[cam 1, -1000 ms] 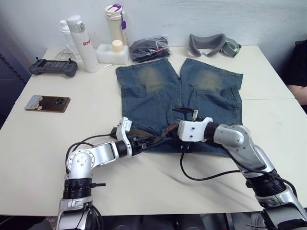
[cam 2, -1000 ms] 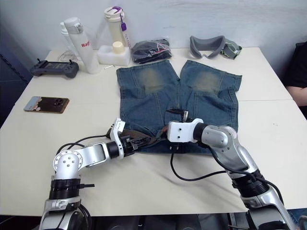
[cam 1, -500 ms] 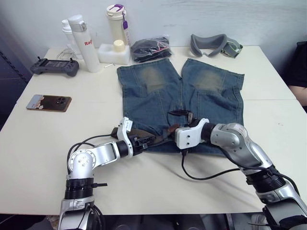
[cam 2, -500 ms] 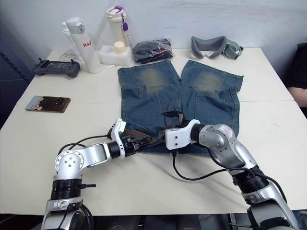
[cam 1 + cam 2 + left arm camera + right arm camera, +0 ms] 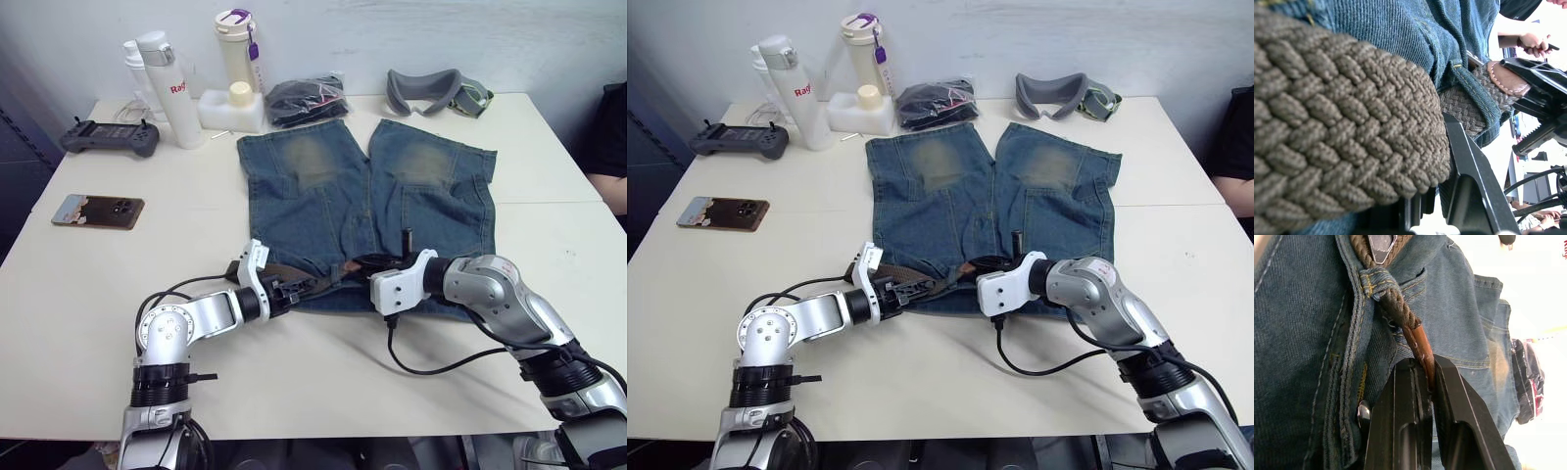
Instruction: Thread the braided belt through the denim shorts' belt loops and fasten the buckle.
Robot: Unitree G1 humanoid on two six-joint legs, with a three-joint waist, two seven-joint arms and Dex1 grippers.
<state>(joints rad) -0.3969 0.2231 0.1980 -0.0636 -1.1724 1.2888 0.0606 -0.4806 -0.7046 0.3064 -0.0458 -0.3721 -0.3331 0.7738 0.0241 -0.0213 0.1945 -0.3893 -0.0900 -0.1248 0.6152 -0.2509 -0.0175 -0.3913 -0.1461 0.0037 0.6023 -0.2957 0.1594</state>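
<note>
The denim shorts (image 5: 313, 206) lie flat on the table, waistband toward me. The braided belt (image 5: 318, 281) runs along the waistband's middle. My left gripper (image 5: 297, 291) is at the waistband's left part, shut on the braided strap (image 5: 1352, 122). From the right, my right gripper (image 5: 361, 262) is shut on the belt's brown leather tip (image 5: 1420, 347). That tip has come out of a belt loop (image 5: 1374, 284) beside the fly. The two grippers are a short span apart on the belt. I cannot make out the buckle.
A phone (image 5: 97, 211) and a controller (image 5: 108, 137) lie at the far left. Bottles (image 5: 171, 88), a white box (image 5: 230, 108), a black bundle (image 5: 306, 100) and grey goggles (image 5: 436, 91) line the back edge. A person (image 5: 609, 147) sits at the right.
My right gripper came down from over the fly to the waistband and shut on the belt's leather tip. The left gripper stayed put on the belt.
</note>
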